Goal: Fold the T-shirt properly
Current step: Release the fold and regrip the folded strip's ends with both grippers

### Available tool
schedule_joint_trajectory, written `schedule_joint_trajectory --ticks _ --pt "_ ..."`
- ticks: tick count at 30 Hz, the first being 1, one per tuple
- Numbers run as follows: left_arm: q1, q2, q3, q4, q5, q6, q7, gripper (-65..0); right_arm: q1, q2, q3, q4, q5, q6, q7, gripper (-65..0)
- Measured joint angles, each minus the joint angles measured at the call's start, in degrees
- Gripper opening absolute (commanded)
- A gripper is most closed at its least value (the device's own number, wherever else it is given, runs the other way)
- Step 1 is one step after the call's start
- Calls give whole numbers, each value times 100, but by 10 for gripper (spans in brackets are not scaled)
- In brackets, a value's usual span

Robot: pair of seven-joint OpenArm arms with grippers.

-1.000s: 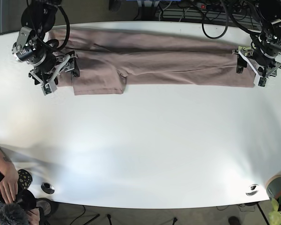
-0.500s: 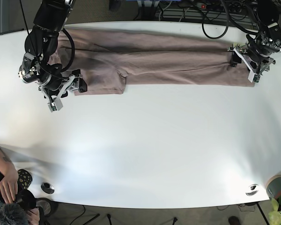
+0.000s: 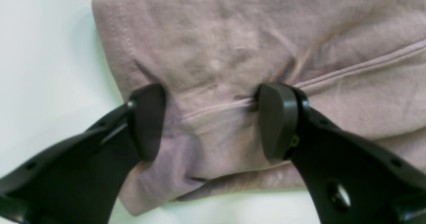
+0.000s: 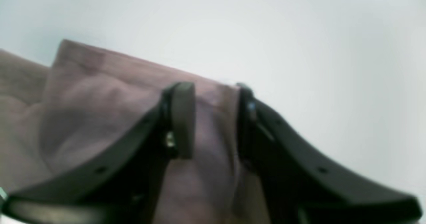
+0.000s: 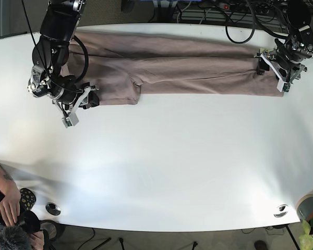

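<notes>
A mauve T-shirt (image 5: 188, 67) lies folded into a long strip along the far side of the white table (image 5: 172, 156). My left gripper (image 5: 271, 70) is at the strip's right end. In the left wrist view it (image 3: 213, 120) is open, with its fingertips (image 3: 278, 120) resting on the cloth (image 3: 233, 44) either side of a seam, near the corner. My right gripper (image 5: 87, 100) is at the lower left corner of the folded sleeve. In the blurred right wrist view its jaws (image 4: 213, 117) stand close together with the sleeve's edge (image 4: 100, 101) between them.
Cables (image 5: 224, 10) run behind the table's far edge. A person's hand (image 5: 8, 208) holds a device at the bottom left. Two round metal caps (image 5: 53, 208) (image 5: 280, 211) sit near the front edge. A plant (image 5: 310, 232) is at the bottom right.
My right gripper has moved down and to the right, from beside the sleeve to its lower left corner. My left gripper has shifted slightly down onto the strip's right end.
</notes>
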Motion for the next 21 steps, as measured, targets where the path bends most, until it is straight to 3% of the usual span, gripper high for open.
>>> schedule_joint_trajectory --ticks 3,7,14,21 --pt "0 -2 0 0 2 0 0 -247 -17 -13 13 0 28 0 4 -542" --pt "-2 2 0 0 2 0 0 -247 -17 -24 17 4 -2 -4 -7 -650" --pt "-15 9 7 -9 4 0 0 -247 -437 -323 525 1307 -98 -24 -175 -650" --pt "-15 11 9 -11 4 0 -2 -247 -984 -417 872 2393 -24 4 -494 -650"
